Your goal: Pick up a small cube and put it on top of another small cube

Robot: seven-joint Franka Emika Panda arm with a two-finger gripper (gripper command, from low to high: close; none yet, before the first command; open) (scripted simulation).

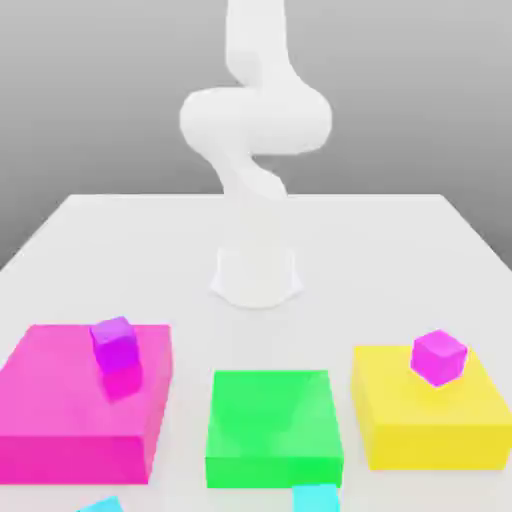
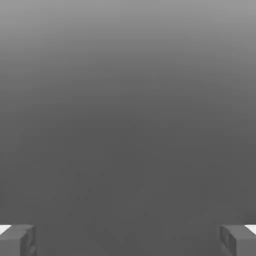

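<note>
A small cyan cube (image 1: 316, 498) lies at the near edge of the table, just in front of the green block, cut off by the picture's border. A second cyan cube (image 1: 101, 505) peeks in at the exterior view's lower left. One small purple cube (image 1: 116, 343) rests on the big flat magenta block (image 1: 60, 410). Another purple cube (image 1: 438, 356) sits on the yellow block (image 1: 430, 425). In the hand view my gripper (image 2: 128, 241) is open, its grey fingertips (image 2: 18, 241) far apart with nothing between them, facing plain grey background.
A flat green block (image 1: 272, 425) lies between the magenta and yellow blocks. The white arm (image 1: 255, 120) rises from its round base (image 1: 256, 275) at the middle of the white table (image 1: 400, 240) and curls upward out of the picture.
</note>
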